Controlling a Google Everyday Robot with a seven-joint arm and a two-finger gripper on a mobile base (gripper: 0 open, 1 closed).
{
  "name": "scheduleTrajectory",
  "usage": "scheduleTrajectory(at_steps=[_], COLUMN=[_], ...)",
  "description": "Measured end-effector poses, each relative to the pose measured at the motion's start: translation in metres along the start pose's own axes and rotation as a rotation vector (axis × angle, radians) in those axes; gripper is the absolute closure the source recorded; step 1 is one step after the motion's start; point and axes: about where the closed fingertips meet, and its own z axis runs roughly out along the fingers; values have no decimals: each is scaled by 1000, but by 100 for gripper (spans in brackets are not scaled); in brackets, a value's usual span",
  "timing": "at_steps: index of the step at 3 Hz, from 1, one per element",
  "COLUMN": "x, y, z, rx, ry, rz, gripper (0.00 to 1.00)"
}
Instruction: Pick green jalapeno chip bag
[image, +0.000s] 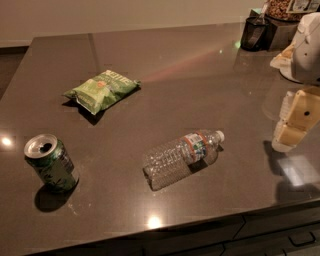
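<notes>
A white, rounded arm housing (310, 47) is seen at the right edge. Below it, over the desk (200, 90), the gripper (292, 122) is shown: blocky, cream-tan, marked with one dark dot.

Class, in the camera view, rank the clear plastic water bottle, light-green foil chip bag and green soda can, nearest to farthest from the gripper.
Gripper at right edge.
1. Clear plastic water bottle, centre.
2. Light-green foil chip bag, left rear.
3. Green soda can, left front.
</notes>
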Motion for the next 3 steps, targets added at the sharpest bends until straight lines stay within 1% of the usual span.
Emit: scheduleTrajectory(at_steps=[1, 2, 3], x=[0, -35, -97], y=[0, -25, -69], z=[0, 13, 43], rx=[0, -3, -30], ry=[0, -65, -166], rz=[0, -32, -85], gripper=[0, 0, 0])
